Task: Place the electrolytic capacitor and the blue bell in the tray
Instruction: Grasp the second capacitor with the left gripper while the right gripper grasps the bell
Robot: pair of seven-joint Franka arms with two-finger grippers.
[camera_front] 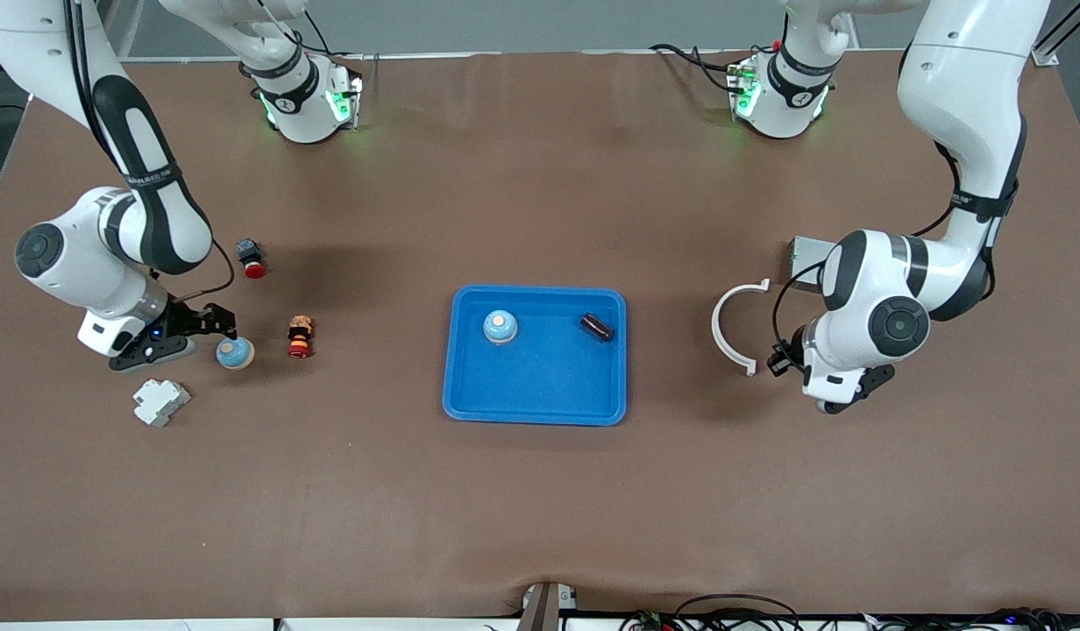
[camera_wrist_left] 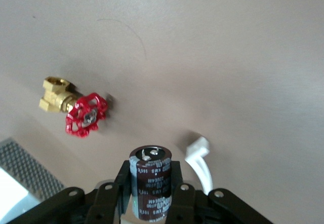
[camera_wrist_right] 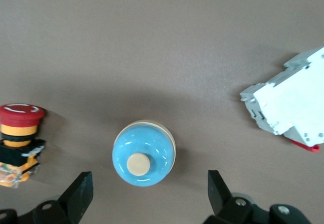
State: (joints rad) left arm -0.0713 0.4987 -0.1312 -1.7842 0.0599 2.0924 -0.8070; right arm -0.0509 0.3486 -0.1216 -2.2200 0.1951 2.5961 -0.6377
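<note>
The blue tray (camera_front: 470, 399) lies mid-table and holds a blue bell (camera_front: 500, 327) and a dark capacitor (camera_front: 597, 327). My left gripper (camera_front: 778, 359) (camera_wrist_left: 152, 176) is shut on a second electrolytic capacitor (camera_wrist_left: 152, 183), a dark-brown can held upright between the fingers, over the table beside a white ring. Another blue bell (camera_front: 235, 353) (camera_wrist_right: 144, 154) with a cream button sits on the table toward the right arm's end. My right gripper (camera_front: 217, 322) (camera_wrist_right: 150, 193) hovers just beside it, open, with the fingers (camera_wrist_right: 81, 191) spread wider than the bell.
Near the right gripper are a red-and-yellow emergency button (camera_front: 300, 337) (camera_wrist_right: 17, 138), a white circuit breaker (camera_front: 160, 401) (camera_wrist_right: 288, 105) and a red push-button (camera_front: 252, 258). By the left gripper lie a white C-shaped ring (camera_front: 731, 326) (camera_wrist_left: 200, 158), a brass valve with a red handwheel (camera_wrist_left: 76, 110) and a grey plate (camera_front: 805, 254).
</note>
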